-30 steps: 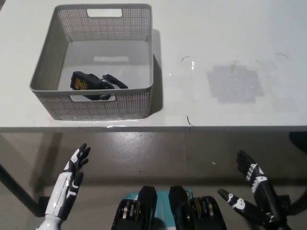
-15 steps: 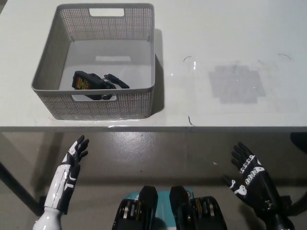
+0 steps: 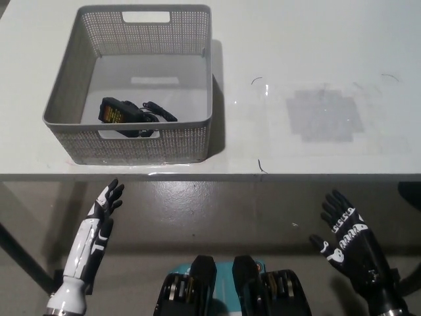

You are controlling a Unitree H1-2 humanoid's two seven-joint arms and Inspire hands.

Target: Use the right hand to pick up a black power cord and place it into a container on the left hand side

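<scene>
Head view: the black power cord [image 3: 126,116] lies inside the grey container [image 3: 197,66], on its floor toward the near left corner, its adapter block with a yellow label to the left and the cable bunched just to the right of it. The container stands on the left part of the white counter [image 3: 316,52], close to the near edge. The rest of the counter top shows only a faint grey patch [image 3: 323,116] to the right and a few thin dark marks.

Both hands hang below the near counter edge, over the floor and well apart from the container. The right hand [image 3: 347,234], black, sits at the lower right with its fingers spread and nothing in it. The left hand [image 3: 102,217], white, rests at the lower left, fingers also apart and empty.

Judging by how things lie, the placing is already done: the cord is in the container and the right hand has let go. The step in hand looks like the return to rest, and no further move seems called for beyond settling both arms.

Against the picture of half a second ago, the cord and container sit the same. The right hand has shifted slightly right and toward the counter, the left hand about as much toward the counter edge.
</scene>
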